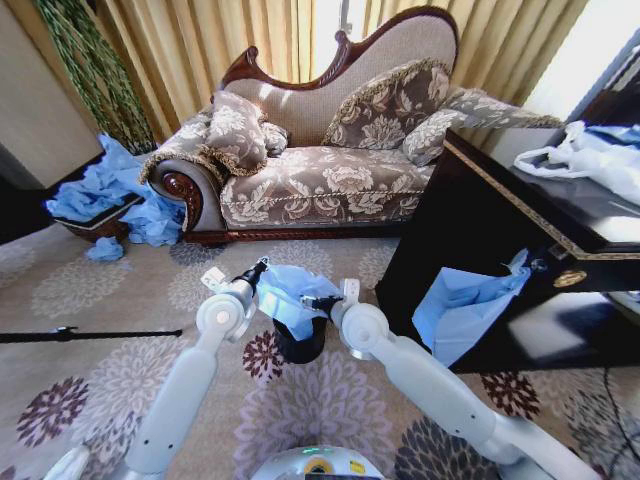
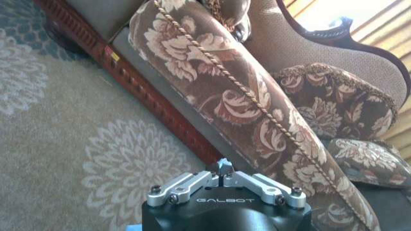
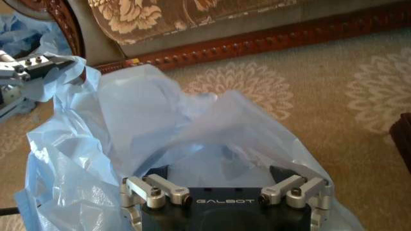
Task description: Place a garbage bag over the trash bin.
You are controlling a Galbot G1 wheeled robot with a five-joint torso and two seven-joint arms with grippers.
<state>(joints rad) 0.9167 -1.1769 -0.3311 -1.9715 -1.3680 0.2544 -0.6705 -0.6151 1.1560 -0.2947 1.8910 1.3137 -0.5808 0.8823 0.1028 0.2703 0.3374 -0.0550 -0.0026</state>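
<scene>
One garbage bag hangs bunched over my one trash bin on the carpet before the sofa, hiding the bin's rim. My left gripper is pinched closed on the bag's edge. My right gripper is buried in plastic; it is wide open.

Trash bin mouth under garbage bag

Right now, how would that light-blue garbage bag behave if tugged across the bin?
Probably floppy: the garbage bag sags in crinkled folds between the left pincer and right pincer. Likely light and snag-prone, draping over the trash bin.
</scene>
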